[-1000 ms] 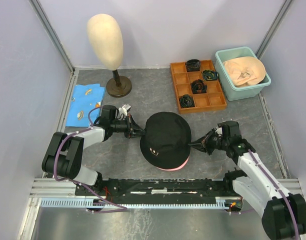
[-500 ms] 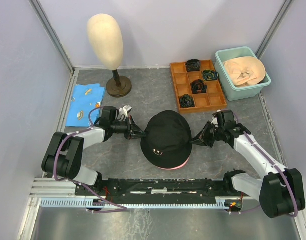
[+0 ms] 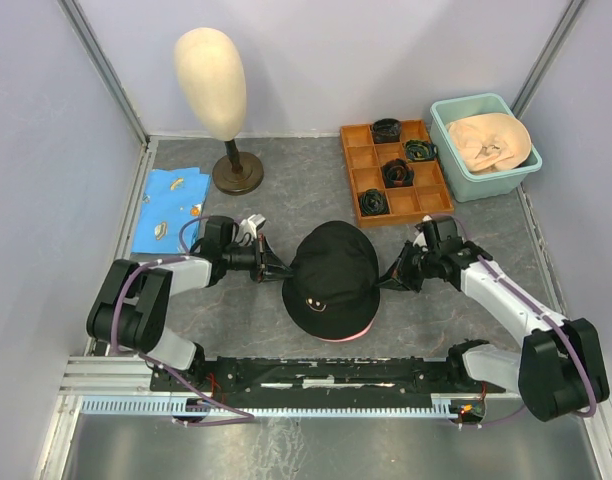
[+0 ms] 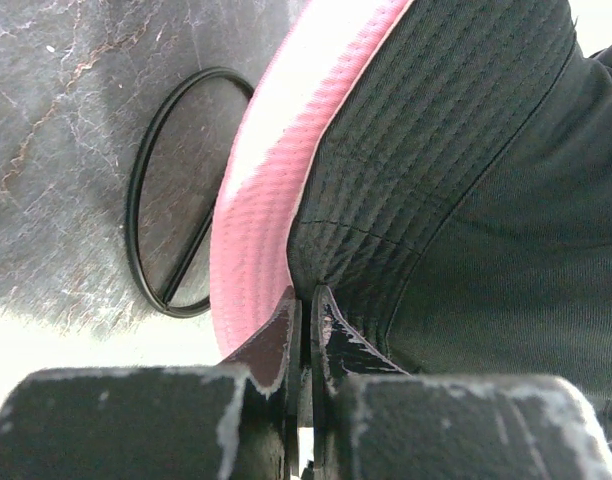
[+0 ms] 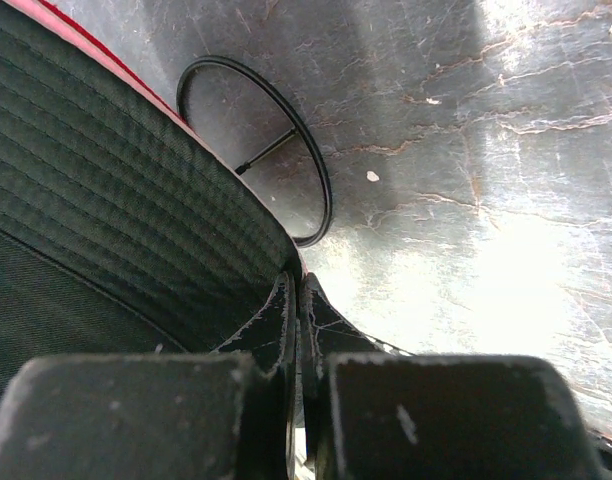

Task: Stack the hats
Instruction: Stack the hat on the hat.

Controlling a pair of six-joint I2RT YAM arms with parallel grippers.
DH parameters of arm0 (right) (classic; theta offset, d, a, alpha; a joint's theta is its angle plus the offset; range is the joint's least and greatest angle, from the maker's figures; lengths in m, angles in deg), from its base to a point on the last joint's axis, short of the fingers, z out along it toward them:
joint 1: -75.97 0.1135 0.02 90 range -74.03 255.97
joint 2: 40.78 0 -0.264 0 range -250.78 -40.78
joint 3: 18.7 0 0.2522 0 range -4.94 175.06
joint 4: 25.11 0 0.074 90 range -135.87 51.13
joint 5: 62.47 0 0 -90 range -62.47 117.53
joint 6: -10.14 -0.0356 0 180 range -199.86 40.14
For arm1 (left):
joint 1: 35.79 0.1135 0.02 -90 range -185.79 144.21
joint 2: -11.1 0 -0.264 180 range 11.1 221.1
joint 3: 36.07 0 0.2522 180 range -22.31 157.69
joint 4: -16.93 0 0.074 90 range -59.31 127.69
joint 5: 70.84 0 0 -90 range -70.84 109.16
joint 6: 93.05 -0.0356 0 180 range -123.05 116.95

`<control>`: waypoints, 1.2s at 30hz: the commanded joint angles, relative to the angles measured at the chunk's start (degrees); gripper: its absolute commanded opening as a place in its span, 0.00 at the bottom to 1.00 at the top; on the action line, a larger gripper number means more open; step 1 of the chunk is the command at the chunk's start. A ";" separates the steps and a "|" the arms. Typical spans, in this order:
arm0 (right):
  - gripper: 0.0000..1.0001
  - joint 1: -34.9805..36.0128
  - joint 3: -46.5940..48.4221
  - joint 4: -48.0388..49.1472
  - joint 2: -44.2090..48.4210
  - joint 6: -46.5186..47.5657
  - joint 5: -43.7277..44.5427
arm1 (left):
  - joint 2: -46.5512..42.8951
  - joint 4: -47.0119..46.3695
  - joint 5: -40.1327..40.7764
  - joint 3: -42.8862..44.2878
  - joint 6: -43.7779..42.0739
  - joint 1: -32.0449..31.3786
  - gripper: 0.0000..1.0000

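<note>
You had both arms reaching in toward the black hat (image 3: 331,268), which sat in the middle of the table (image 3: 286,190) between them, crown up and pale logo toward the bases. It rested over the pink bucket hat (image 3: 348,335), whose brim showed as a thin pink edge along the near side.

Your left gripper (image 3: 282,270) was clenched on the black hat's brim at its left edge. In the left wrist view its fingers (image 4: 278,335) met on dark fabric, with the pink brim running just beside them; whether pink cloth was also caught, you could not tell.

Your right gripper (image 3: 386,280) was pinched tight on the brim at the opposite side, fingers (image 5: 276,315) pressed together on the black ribbed fabric.

A thin black wire ring (image 4: 132,225) lay flat on the table under the brim.

The beige hat (image 3: 489,140) lay in the teal tub (image 3: 481,185) at the back right, well apart from the stack.
</note>
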 commanded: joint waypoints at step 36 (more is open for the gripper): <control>0.33 8.46 7.08 -20.02 1.04 6.45 19.73 | -14.78 23.86 17.29 13.97 -6.95 9.69 0.63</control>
